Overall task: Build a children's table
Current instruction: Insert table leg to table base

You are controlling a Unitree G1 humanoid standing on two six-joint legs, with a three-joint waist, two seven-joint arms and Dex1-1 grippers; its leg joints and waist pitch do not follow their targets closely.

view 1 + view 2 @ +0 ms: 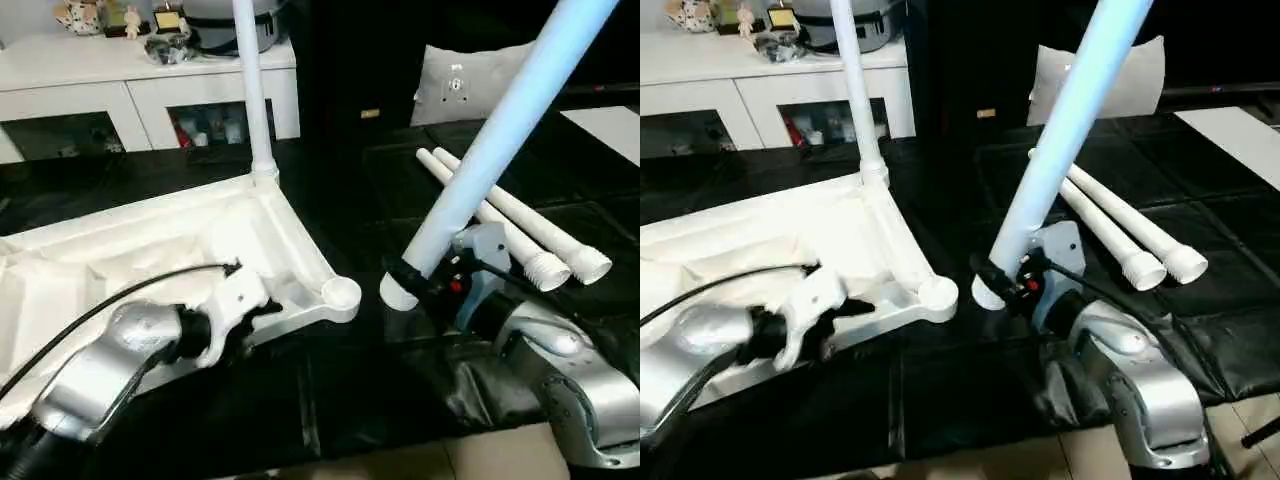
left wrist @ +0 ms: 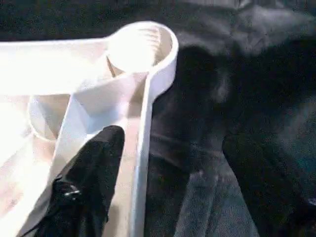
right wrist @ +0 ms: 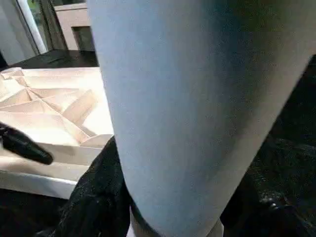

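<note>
Black padded surface [image 1: 330, 400], glossy, seamed into panels (mat or cushioned floor, cannot tell which).

On it:
- Tabletop [image 1: 150, 250], white, lying upside down on the left side, ribbed underside up. Near corner socket [image 1: 341, 293] empty. One leg [image 1: 252, 90] stands upright in the far corner socket.
- Two loose legs [image 1: 520, 225], white, lying side by side and touching, right of centre, threaded ends toward the near edge.
- Grey-white cushion [image 1: 470, 80] at the far side, beyond the loose legs.
</note>
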